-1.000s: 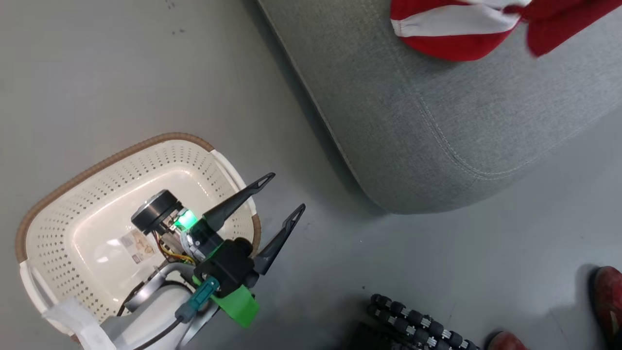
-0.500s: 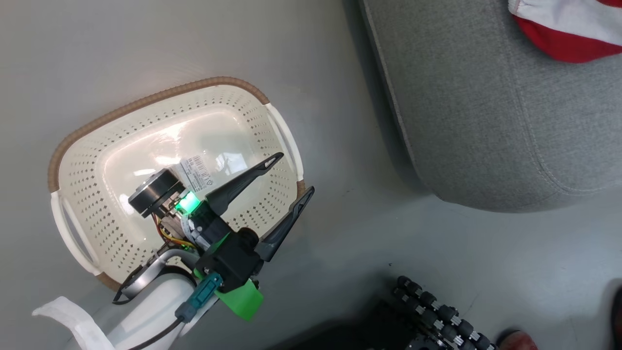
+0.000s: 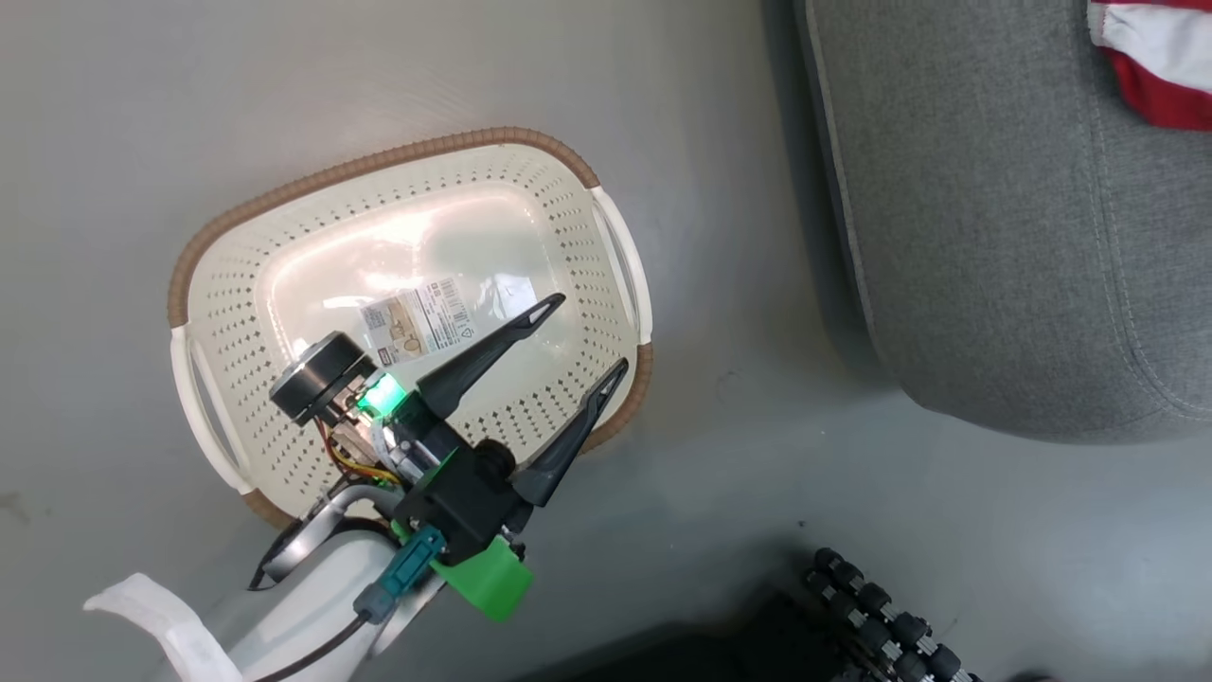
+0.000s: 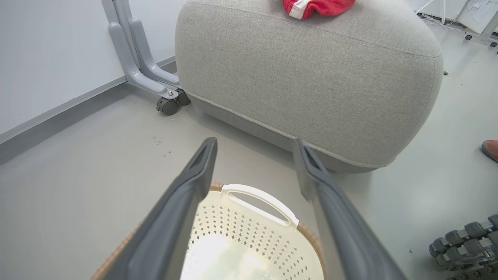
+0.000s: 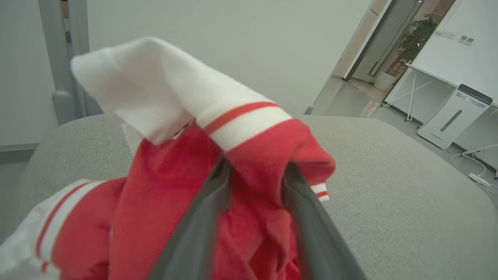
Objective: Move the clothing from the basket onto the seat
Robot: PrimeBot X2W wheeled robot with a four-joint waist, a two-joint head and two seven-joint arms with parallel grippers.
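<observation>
Left end effector (image 4: 255,143) spread over basket (image 4: 253,233); clothing (image 4: 317,6) on seat (image 4: 311,77).

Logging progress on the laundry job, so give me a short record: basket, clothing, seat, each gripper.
basket: on the floor, empty, sticker on its bottom
clothing: red and white, on the seat
seat: grey cushion, near the basket, not touching it
left gripper: open, above the basket, holding nothing
right gripper: fingers parted, clothing draped over and between them; grip unclear
</observation>
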